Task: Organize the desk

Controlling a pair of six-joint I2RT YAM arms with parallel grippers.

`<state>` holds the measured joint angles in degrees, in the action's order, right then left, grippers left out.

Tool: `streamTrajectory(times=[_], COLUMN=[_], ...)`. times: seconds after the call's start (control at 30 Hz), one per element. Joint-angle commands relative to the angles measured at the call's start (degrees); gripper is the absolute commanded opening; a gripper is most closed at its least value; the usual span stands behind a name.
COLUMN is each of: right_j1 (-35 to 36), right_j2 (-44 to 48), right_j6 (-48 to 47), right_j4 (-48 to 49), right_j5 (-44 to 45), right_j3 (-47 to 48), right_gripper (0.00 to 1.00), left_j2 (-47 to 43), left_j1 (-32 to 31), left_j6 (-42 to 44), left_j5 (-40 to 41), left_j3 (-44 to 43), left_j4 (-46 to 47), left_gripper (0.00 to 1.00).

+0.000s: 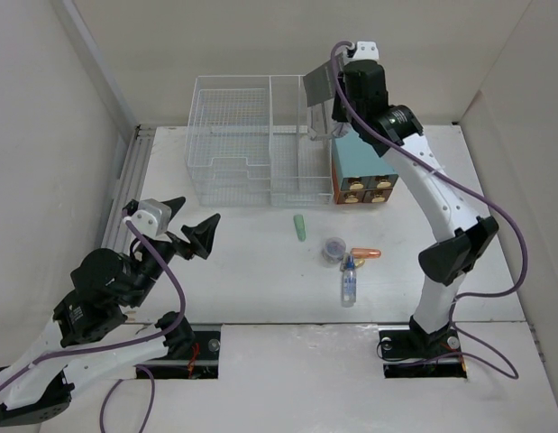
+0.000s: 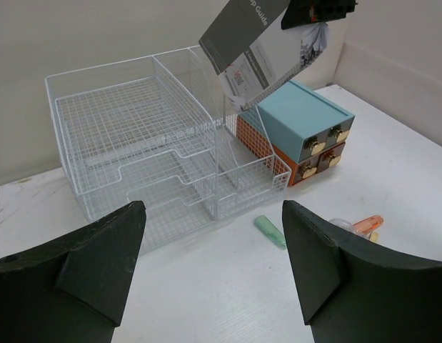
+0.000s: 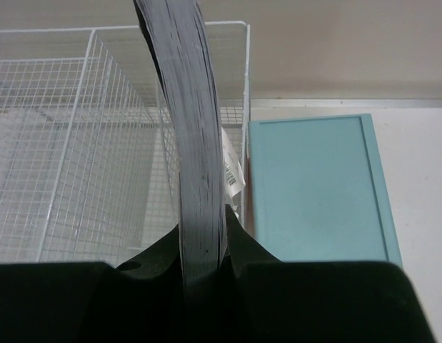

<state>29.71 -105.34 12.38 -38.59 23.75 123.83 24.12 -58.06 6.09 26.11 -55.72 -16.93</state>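
Note:
The desk [image 1: 251, 280] is a white tabletop. My right gripper [image 1: 340, 61] is shut on a grey booklet [image 1: 319, 83] and holds it up above the right slot of the white wire-mesh rack [image 1: 247, 144], beside the teal drawer box [image 1: 360, 171]. In the right wrist view the booklet [image 3: 193, 107] stands edge-on between the fingers [image 3: 235, 239], over the rack [image 3: 63, 143]. My left gripper [image 1: 196, 216] is open and empty, high over the desk's left half, facing the rack [image 2: 135, 136]. The booklet also shows in the left wrist view [image 2: 242, 36].
A green oblong [image 1: 300, 227], a small round clear jar [image 1: 333, 249], an orange marker [image 1: 367, 253] and a small blue-capped bottle [image 1: 349, 281] lie in front of the drawer box. White walls enclose the desk on three sides.

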Motion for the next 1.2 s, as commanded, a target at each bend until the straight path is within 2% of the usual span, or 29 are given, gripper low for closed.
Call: streamTrajectory(times=[0.0,0.33,0.53,1.17], right_j1=[0.34,0.34,-0.71,-1.76], right_j2=[-0.21,-4.96,-7.42,-15.16], right_j6=[4.66,5.81,6.34,4.58], right_j4=[6.77,4.23,2.38,-4.82], right_j5=[2.18,0.25,-4.76,-12.50], right_j3=[4.05,2.82,2.82,11.70], right_gripper=[0.00,0.00,0.00,0.00], left_j2=[-0.21,-0.21,-0.21,0.40], left_j1=[-0.03,-0.03,-0.03,-0.03], left_j6=[-0.11,1.03,2.08,3.67], left_j5=[-0.27,-1.32,-1.32,-1.32], left_j3=[0.53,1.67,1.67,3.87], left_j4=[2.87,3.39,4.44,5.50], left_gripper=[0.74,0.74,0.74,0.74])
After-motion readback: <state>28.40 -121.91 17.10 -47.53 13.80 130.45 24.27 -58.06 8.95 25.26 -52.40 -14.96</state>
